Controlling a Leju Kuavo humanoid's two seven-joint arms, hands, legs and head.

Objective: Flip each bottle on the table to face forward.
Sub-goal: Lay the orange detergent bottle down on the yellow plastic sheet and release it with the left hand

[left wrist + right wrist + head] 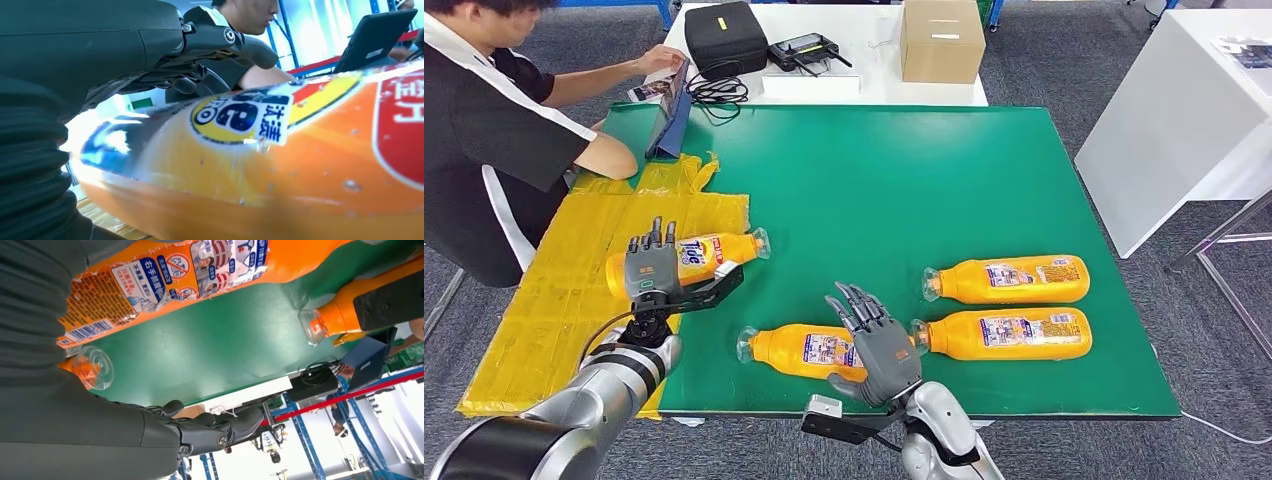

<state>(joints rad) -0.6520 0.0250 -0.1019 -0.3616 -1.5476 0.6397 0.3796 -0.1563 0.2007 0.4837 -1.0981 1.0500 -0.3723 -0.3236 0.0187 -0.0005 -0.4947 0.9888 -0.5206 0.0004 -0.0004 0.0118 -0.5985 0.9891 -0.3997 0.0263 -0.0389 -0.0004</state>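
Note:
Four orange detergent bottles lie on their sides on the green table [904,180]. The left bottle [719,250] shows its Tide front label [240,112]. My left hand [656,265] lies over its base end with fingers [225,42] straight and slightly above the bottle, not closed on it. The middle bottle [804,350] shows its back label [150,277]. My right hand [876,345] hovers open over its base end, fingers [215,432] spread and empty. Two more bottles [1009,279] [1004,333] lie to the right with back labels up.
A yellow sheet [544,300] covers the table's left part. A person [494,120] sits at the far left with a tablet [672,118]. Behind the green table are a black case [724,35] and a cardboard box [941,38]. A white table [1184,110] stands to the right.

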